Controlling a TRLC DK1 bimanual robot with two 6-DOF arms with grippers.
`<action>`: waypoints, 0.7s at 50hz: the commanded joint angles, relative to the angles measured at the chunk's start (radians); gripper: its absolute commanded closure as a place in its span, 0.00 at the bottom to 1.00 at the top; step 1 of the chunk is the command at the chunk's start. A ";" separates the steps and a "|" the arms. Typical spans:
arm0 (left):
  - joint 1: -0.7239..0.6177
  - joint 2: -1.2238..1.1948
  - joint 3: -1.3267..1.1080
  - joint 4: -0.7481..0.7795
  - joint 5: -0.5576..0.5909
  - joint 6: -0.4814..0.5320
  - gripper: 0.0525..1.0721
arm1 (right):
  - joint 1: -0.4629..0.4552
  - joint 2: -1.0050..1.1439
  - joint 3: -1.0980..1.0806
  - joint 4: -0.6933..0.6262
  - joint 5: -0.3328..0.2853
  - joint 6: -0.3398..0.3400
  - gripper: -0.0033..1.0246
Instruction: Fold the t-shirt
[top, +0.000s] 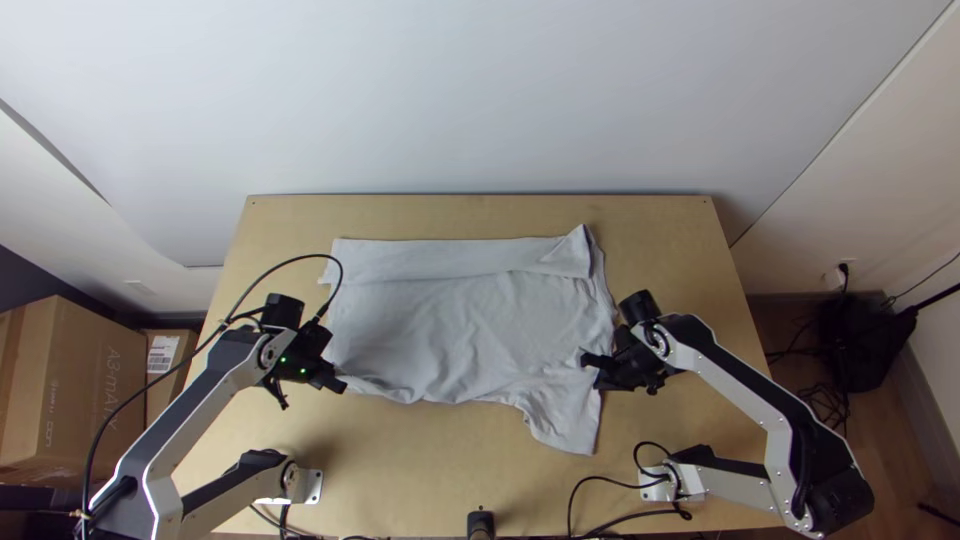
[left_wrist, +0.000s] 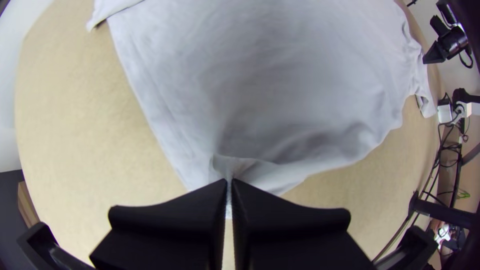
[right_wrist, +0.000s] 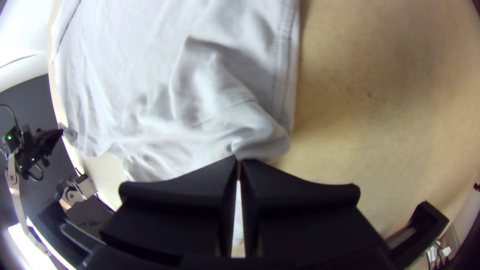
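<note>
The light grey t-shirt (top: 460, 330) lies across the table, its far edge folded over in a long strip and one sleeve sticking out toward the near edge at right. My left gripper (top: 342, 386) is at the shirt's near left corner; in the left wrist view the left gripper (left_wrist: 229, 181) is shut on the cloth (left_wrist: 300, 75) there. My right gripper (top: 588, 360) is at the shirt's right side, above the sleeve; in the right wrist view the right gripper (right_wrist: 239, 161) is shut on a bunched piece of the cloth (right_wrist: 215, 100).
Bare wood of the table (top: 430, 450) shows between the shirt and the near edge, with strips at both sides. Cables (top: 580, 490) lie near the right arm's base. A cardboard box (top: 75, 380) stands beyond the left edge.
</note>
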 joint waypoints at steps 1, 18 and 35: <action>0.046 -0.055 -0.011 -0.050 0.015 0.055 0.97 | -0.056 -0.013 0.033 -0.027 0.015 -0.050 0.97; 0.092 -0.170 -0.054 -0.098 0.036 0.064 0.97 | -0.078 -0.015 0.088 -0.057 0.075 -0.081 0.97; 0.157 -0.090 0.065 -0.044 0.049 0.055 0.97 | -0.078 -0.004 0.206 -0.060 0.076 -0.092 0.97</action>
